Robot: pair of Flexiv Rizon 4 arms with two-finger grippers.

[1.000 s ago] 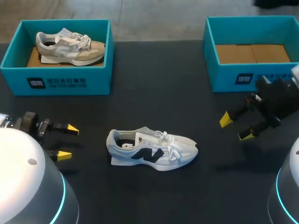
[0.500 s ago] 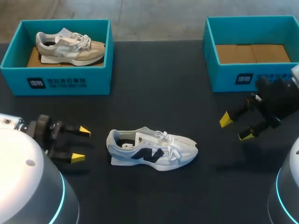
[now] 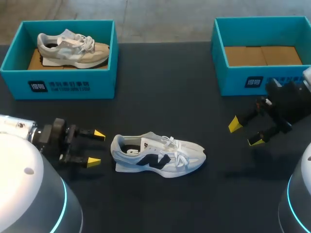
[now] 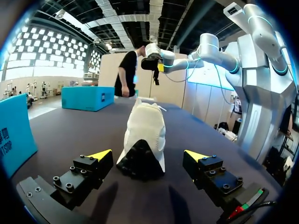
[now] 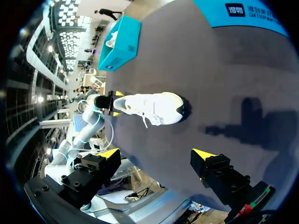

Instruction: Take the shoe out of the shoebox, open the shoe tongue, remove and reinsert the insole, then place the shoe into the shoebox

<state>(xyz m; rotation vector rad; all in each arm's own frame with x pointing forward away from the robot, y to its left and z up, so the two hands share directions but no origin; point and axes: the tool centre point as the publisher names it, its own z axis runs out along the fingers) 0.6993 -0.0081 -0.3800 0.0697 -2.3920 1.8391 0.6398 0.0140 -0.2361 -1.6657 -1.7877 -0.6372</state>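
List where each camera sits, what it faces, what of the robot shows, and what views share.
Head view: above and behind, looking down on the table; left gripper and right gripper enter from the sides.
Left wrist view: on the left wrist, facing the heel of the white shoe; own open fingers show.
Right wrist view: on the right wrist, facing the shoe's toe; own open fingers show.
Shared: all show the shoe; the right wrist view also shows the left gripper at its heel.

- White shoe (image 3: pixel 158 155): low sneaker with a dark side logo and white laces, standing upright on its sole near the counter's front middle, heel to the left, toe to the right.
- Right shoebox (image 3: pixel 233 80): teal, open-topped, brown cardboard floor, at the far right, well apart from the white shoe.
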